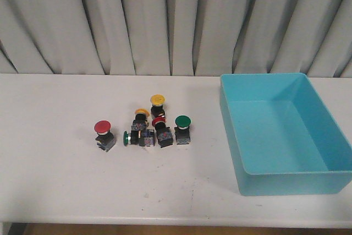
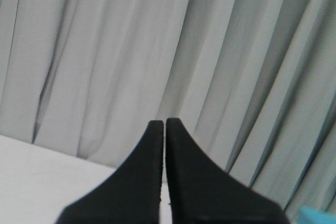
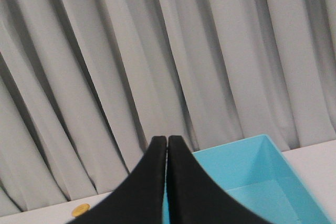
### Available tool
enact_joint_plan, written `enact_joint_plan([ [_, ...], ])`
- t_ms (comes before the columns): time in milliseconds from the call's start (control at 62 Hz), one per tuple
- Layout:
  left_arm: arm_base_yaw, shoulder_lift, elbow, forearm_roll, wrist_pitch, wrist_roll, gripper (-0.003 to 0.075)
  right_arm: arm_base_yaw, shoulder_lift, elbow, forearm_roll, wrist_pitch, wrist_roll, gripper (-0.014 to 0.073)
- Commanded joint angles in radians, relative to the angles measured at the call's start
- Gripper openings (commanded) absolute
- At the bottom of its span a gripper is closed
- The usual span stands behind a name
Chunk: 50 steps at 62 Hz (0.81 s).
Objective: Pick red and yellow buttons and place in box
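In the front view a red button [image 1: 103,127] stands apart at the left of a cluster. A yellow button [image 1: 157,100] stands at the cluster's back, another yellow button [image 1: 142,113] lies in front of it, and a second red button [image 1: 159,121] is in the middle. The turquoise box [image 1: 240,152] stands empty at the right. Neither gripper shows in the front view. My left gripper [image 2: 164,125] is shut and empty, facing the curtain. My right gripper [image 3: 167,140] is shut and empty, with the box [image 3: 247,169] beyond it and a yellow button cap [image 3: 80,210] to one side.
Two green-capped switches sit in the cluster, one upright [image 1: 182,121] at the right and one lying on its side [image 1: 127,137] at the left. A grey curtain [image 1: 165,20] hangs behind the white table [image 1: 60,185]. The table's front edge runs along the bottom.
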Motion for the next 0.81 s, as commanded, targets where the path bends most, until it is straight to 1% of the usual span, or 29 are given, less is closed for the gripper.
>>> enact_joint_plan([
  [0,0.001,-0.015,0.015,-0.01,-0.094,-0.1,-0.0007,0.002,-0.007,-0.002,-0.002,-0.062,0.04,-0.0006],
  [81,0.001,-0.015,0.004,-0.008,-0.084,-0.165,-0.0007,0.003,-0.007,-0.028,-0.011,-0.03,0.076,-0.0006],
  [129,0.0,-0.015,-0.021,0.013,-0.043,-0.181,-0.0006,0.003,-0.006,-0.075,-0.037,0.023,0.075,-0.0006],
  [210,-0.002,-0.004,-0.103,0.111,0.051,-0.18,-0.0004,0.003,0.026,-0.174,-0.09,0.125,0.074,-0.0006],
  [290,-0.008,0.047,-0.2,0.213,0.154,-0.18,-0.0001,0.003,0.1,-0.281,-0.139,0.217,0.064,0.0],
  [403,-0.029,0.173,-0.337,0.291,0.248,-0.179,0.002,0.003,0.23,-0.409,-0.156,0.243,0.007,0.0048],
  [468,-0.038,0.257,-0.414,0.298,0.309,-0.172,0.0046,0.003,0.285,-0.459,-0.156,0.238,-0.028,0.0108],
  [565,-0.051,0.383,-0.525,0.301,0.417,-0.131,0.0113,0.003,0.344,-0.494,-0.149,0.198,-0.035,0.0246],
  [677,-0.054,0.51,-0.624,0.301,0.506,-0.085,0.0232,0.003,0.377,-0.496,-0.137,0.135,-0.035,0.0447],
  [742,-0.054,0.574,-0.667,0.293,0.526,-0.083,0.0314,0.003,0.38,-0.496,-0.139,0.127,-0.035,0.0533],
  [790,-0.054,0.619,-0.693,0.273,0.527,-0.075,0.0379,0.002,0.38,-0.495,-0.139,0.127,-0.035,0.0575],
])
